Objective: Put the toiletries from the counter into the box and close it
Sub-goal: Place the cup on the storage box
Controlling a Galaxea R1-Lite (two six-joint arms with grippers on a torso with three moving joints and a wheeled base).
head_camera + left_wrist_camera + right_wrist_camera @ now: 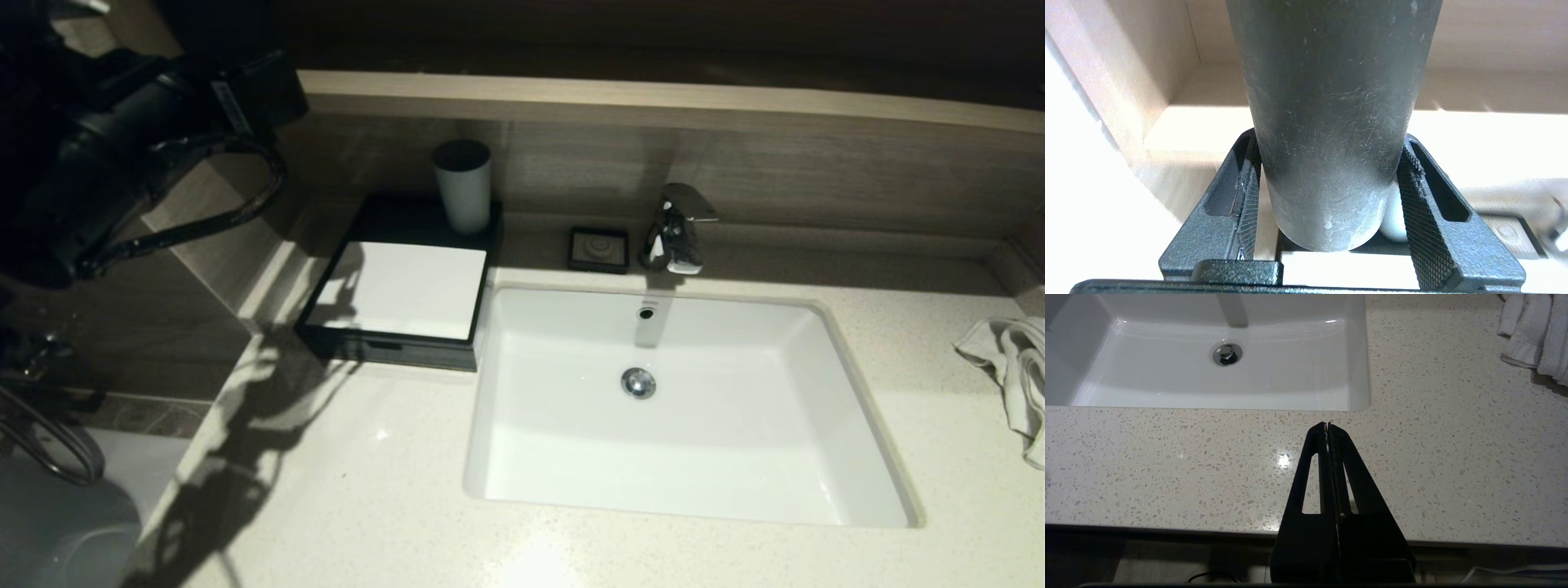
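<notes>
My left gripper (pixel 1329 141) is shut on a dark grey cup (pixel 1331 122), held upright in the air above the box. The black box (pixel 392 347) with its flat white lid (pixel 404 287) sits on the counter left of the sink; the lid (pixel 1347 267) also shows below the held cup in the left wrist view. A second, white cup (pixel 462 186) stands on the box's back edge and peeks out behind the held one (pixel 1394 216). In the head view the left arm (pixel 98 155) is a dark mass at upper left. My right gripper (pixel 1327 426) is shut and empty over the counter's front edge.
The white sink (pixel 857 392) fills the middle, with a chrome faucet (pixel 673 229) behind it and a small black soap dish (pixel 598 249) beside that. A white towel (pixel 1012 367) lies at the far right. A wooden ledge (pixel 653 102) and a side wall close off the box's corner.
</notes>
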